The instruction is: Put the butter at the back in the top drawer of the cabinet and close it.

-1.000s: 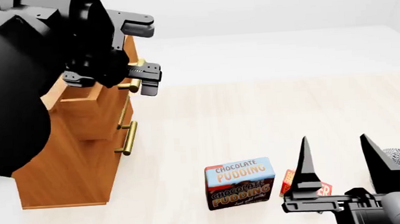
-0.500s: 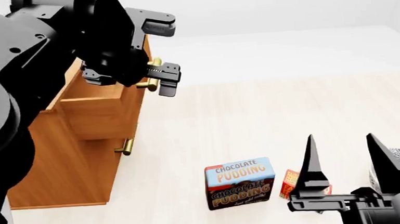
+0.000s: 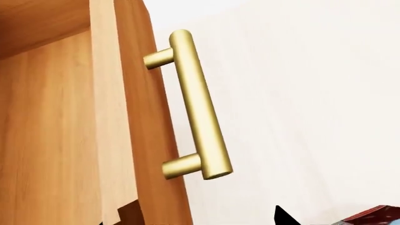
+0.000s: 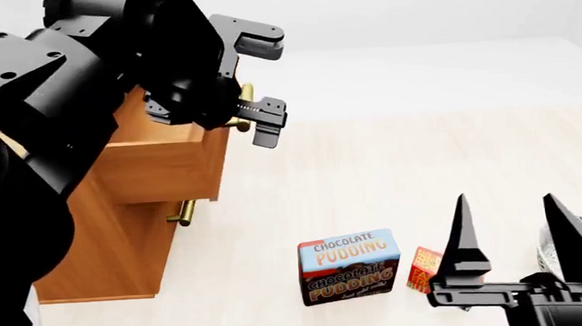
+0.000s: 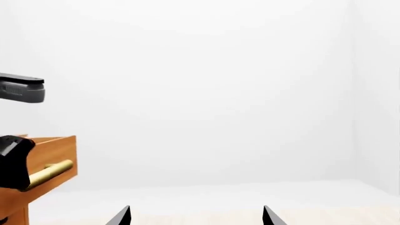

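Jaws on my left gripper (image 4: pixel 256 85) stand wide apart in the head view, one finger inside the top drawer, behind its front, and one outside past the brass handle (image 4: pixel 239 109), with no clamp on the bar visible. That drawer is pulled out from the cabinet (image 4: pixel 104 242) and overhangs the lower drawers; a second handle (image 4: pixel 182 212) shows beneath it. My right gripper (image 4: pixel 518 232) is low at the view's right, both fingers wide apart and pointing up, holding nothing. The butter (image 4: pixel 424 269) sits on the floor (image 4: pixel 393 164) just beside the pudding box (image 4: pixel 349 267), partly hidden behind my right gripper's near finger. A dark patterned object (image 4: pixel 579 236) shows at the right edge; I cannot tell what it is.

Left wrist view: the handle (image 3: pixel 198 112) fills the centre, fixed by two posts to the drawer front (image 3: pixel 140 122). I cannot see the fingers here.

Right wrist view: two dark fingertips (image 5: pixel 120 216) show, well apart. The drawer (image 5: pixel 53 161) and its handle (image 5: pixel 48 171) are at the left edge, with one of the left gripper's fingers (image 5: pixel 22 89) outside by the bar
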